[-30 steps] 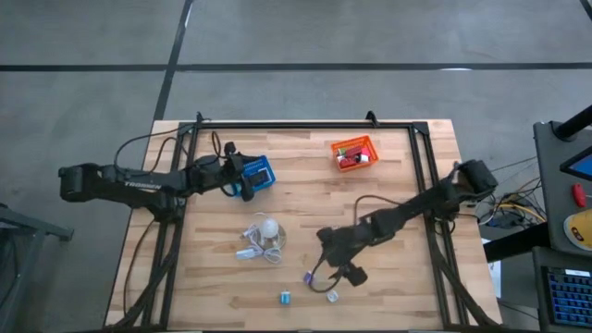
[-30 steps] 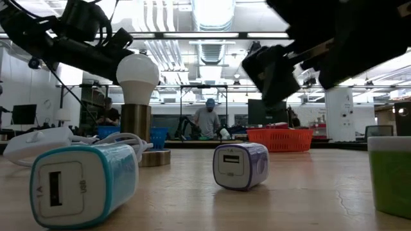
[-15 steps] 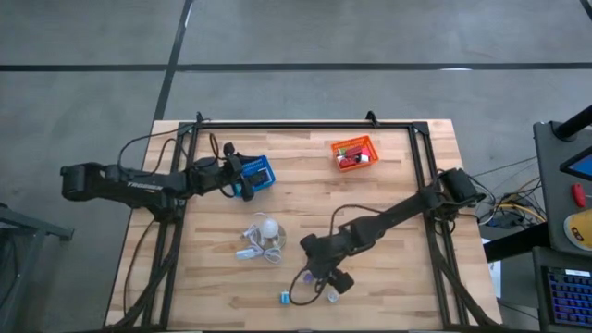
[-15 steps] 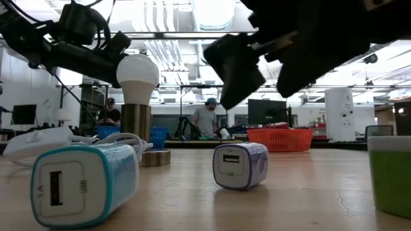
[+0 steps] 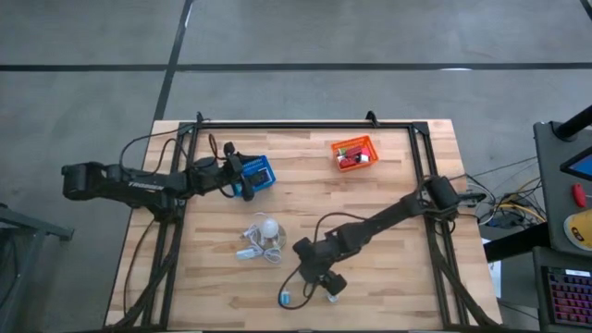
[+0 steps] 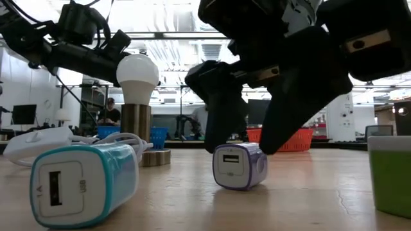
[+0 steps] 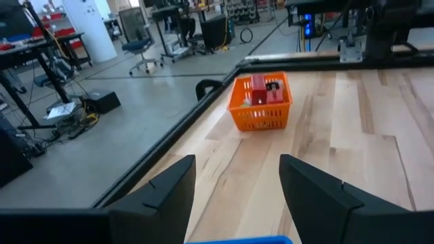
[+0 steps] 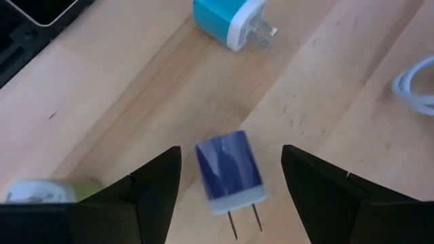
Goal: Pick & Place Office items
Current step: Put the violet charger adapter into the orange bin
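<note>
Over a pale wood-plank table (image 5: 388, 176), the right gripper (image 8: 230, 186) hangs with fingers spread either side of a boxy purple charger (image 8: 228, 169), prongs out, not touching it. A glossy teal charger (image 8: 227, 20) lies near it; a white bulb (image 6: 137, 72) stands beyond. The left gripper (image 7: 237, 183), fingers apart, hovers over the blue mesh basket (image 5: 258, 174).

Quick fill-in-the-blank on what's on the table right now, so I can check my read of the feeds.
1. The right gripper hovers open over the ____ charger.
2. The left gripper waits at the ____ basket.
3. The red items lie in the ____ basket.
4. The bulb has a ____ cord.

Missing: purple; blue; orange; white
</note>
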Motion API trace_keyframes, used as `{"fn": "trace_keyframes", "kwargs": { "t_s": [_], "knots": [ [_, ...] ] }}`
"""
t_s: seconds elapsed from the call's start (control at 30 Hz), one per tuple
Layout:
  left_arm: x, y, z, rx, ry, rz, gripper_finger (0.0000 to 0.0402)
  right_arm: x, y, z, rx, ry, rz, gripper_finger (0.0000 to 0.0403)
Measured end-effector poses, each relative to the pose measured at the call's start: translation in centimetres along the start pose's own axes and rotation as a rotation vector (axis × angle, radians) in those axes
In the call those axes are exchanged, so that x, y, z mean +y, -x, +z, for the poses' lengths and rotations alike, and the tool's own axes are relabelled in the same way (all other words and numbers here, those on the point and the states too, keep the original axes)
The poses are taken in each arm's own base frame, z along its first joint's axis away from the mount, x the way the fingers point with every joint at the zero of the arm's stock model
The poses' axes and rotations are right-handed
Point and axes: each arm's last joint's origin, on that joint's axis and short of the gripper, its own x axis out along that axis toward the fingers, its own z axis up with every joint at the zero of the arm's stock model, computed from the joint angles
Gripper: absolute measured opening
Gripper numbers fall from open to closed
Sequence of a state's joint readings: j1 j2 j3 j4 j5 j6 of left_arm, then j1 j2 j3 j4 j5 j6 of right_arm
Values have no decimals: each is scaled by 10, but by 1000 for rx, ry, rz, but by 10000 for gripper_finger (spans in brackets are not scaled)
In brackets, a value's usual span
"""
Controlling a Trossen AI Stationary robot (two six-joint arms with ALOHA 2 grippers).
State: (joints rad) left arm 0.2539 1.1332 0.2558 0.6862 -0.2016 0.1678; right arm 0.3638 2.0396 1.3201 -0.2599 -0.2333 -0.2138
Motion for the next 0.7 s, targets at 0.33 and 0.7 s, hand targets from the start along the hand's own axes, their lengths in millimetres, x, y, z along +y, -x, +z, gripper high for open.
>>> {"fn": "trace_keyframes", "kwargs": {
  "t_s": [0.33,0.7],
  "knots": [
    [0,0,-1,7,-2,-1,216,-1,-9,-5,22,-8,5,246],
    [0,0,-1,7,-4,-1,216,-2,-13,-7,24,6,4,118]
  ]
}}
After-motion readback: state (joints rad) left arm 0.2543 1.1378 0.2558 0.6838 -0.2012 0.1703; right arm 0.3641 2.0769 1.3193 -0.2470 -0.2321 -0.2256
